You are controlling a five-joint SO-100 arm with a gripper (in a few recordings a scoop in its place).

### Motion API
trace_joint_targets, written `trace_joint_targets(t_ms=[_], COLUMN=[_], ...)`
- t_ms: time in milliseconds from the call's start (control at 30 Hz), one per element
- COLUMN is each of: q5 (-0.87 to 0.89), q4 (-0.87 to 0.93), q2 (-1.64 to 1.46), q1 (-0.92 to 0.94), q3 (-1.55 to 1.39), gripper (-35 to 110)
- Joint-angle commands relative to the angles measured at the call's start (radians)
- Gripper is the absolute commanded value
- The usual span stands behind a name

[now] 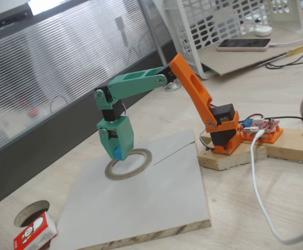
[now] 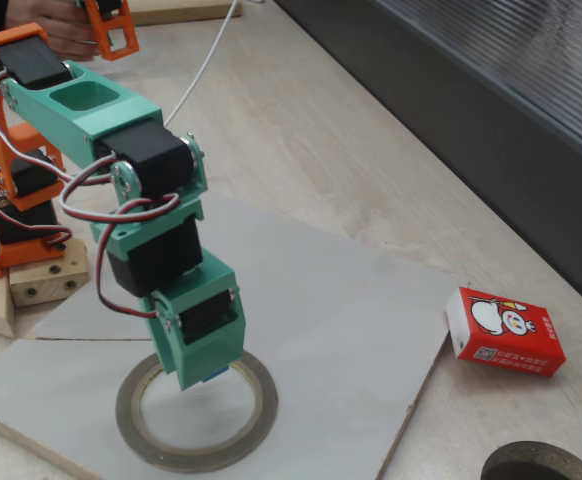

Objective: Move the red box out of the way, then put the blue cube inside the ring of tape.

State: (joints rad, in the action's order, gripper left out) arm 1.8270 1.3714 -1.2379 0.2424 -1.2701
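My gripper (image 1: 119,152) points straight down over the ring of tape (image 1: 128,164), its tip just above the ring's left part in a fixed view and over the hollow centre in the other (image 2: 209,372). The blue cube (image 1: 120,153) shows as a small blue patch at the tip, between the green fingers (image 2: 183,352) — closed on it, the cube held above the board and not yet resting inside the ring. The ring lies flat on the grey board (image 1: 156,203), and I can see nothing in its hollow centre. The red box (image 2: 504,331) lies flat on the wooden table (image 2: 371,130), snowman face up, off the board's right edge in that view and well apart from the ring. A round hole (image 2: 539,464) in the table sits near the box. The board around the ring is bare — open room on every side. My orange base (image 1: 225,133) stands on a wooden block (image 1: 235,156) beyond the board's far corner.
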Motion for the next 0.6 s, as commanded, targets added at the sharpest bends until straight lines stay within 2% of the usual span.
trace_joint_targets(t_ms=[0,167,433,567], q5=[0.009,0.008,0.018,0.018], q4=[0.017,0.018,0.02,0.018], q2=[-0.044,-0.044,-0.044,-0.044], q1=[0.006,0.006,0.005,0.005], q3=[0.012,0.012,0.011,0.011], gripper=[13,18,50,59])
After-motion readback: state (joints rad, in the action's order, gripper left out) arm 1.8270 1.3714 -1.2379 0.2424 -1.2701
